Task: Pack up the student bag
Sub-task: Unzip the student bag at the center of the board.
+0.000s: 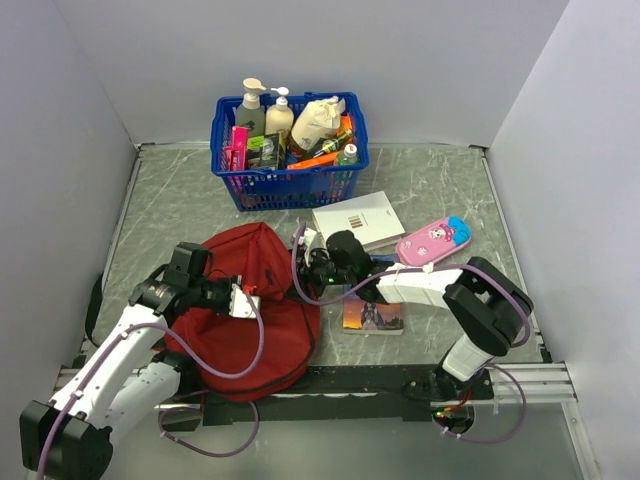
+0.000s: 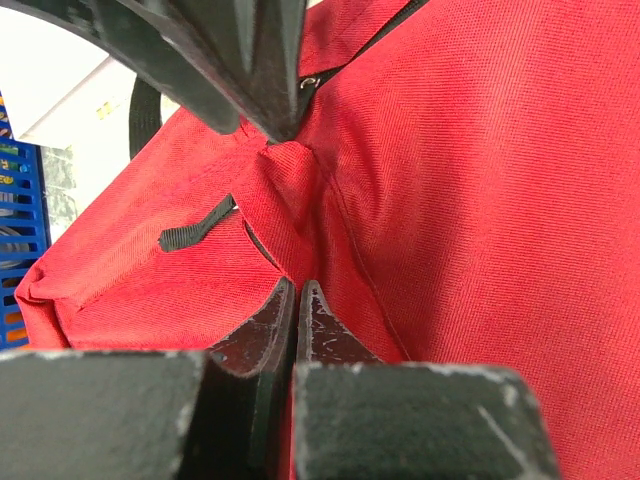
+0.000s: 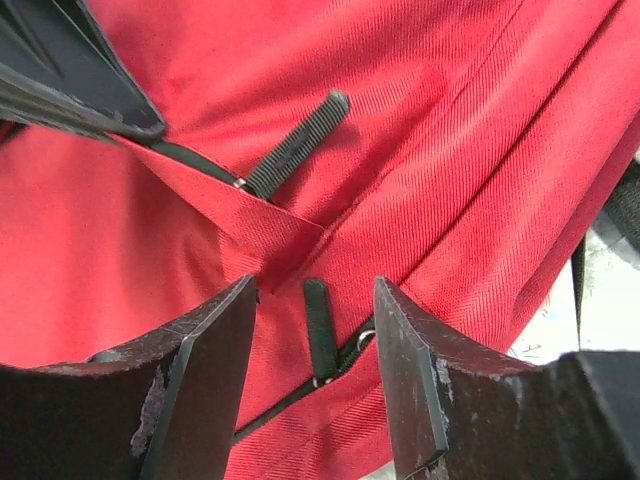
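Note:
The student bag (image 1: 262, 262) is a dark-red fabric backpack lying on the table between the arms. My left gripper (image 1: 243, 300) rests on its middle, and in the left wrist view it (image 2: 295, 286) is shut on a fold of the red fabric (image 2: 290, 190). My right gripper (image 1: 305, 264) is at the bag's right edge. In the right wrist view it (image 3: 315, 285) is open, its fingers on either side of a black zipper pull (image 3: 318, 330) without touching it. A second black pull (image 3: 297, 145) lies further up the zipper line. The bag's inside is hidden.
A blue basket (image 1: 290, 185) of bottles stands at the back. A white book (image 1: 358, 218), a pink pencil case (image 1: 433, 240) and a small picture book (image 1: 373, 317) lie right of the bag. Grey walls close in three sides.

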